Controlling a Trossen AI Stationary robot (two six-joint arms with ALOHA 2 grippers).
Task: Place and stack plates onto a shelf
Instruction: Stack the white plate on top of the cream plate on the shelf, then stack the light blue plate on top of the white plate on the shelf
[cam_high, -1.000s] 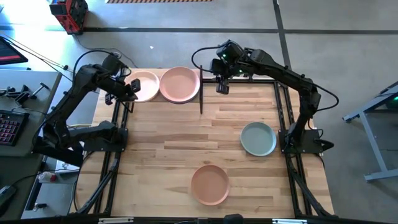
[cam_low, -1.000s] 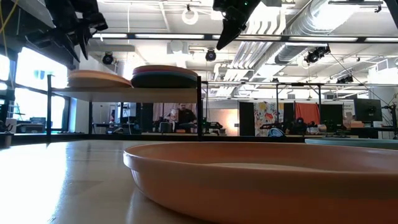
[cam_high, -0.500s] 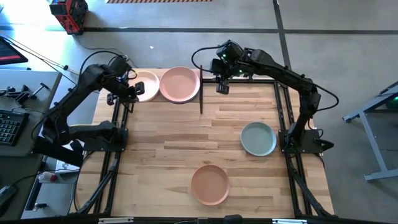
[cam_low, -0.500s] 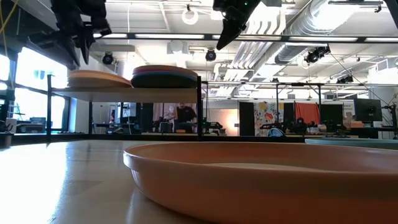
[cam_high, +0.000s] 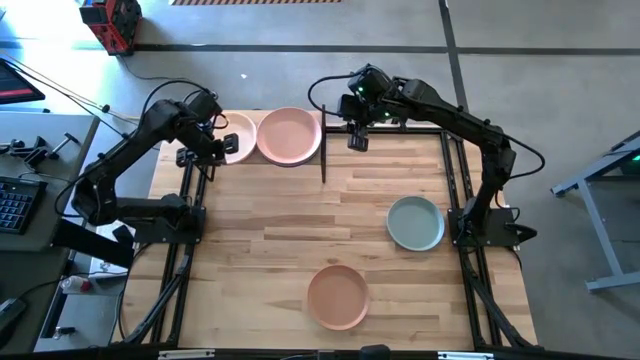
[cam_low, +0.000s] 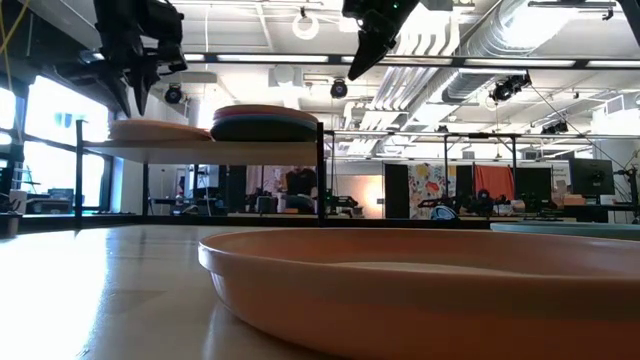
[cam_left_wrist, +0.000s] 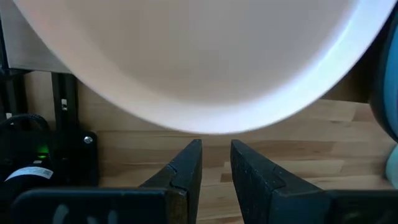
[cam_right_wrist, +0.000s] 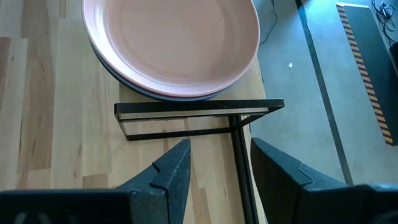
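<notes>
Left gripper (cam_high: 212, 143) hangs over the shelf's (cam_low: 200, 148) left end, beside the cream plate (cam_high: 236, 137), jaws nearly closed on nothing: still easing down toward the plate, by the look of it. Right gripper (cam_high: 357, 140) waits off the shelf's right end, jaws apart and empty. The pink plate (cam_high: 290, 135) tops the right-hand stack. Green plate (cam_high: 416, 222) sits near the counter's right edge, orange plate (cam_high: 337, 296) near the front edge, both likely next. The level view reveals several plates layered under the pink; overhead hides them.
</notes>
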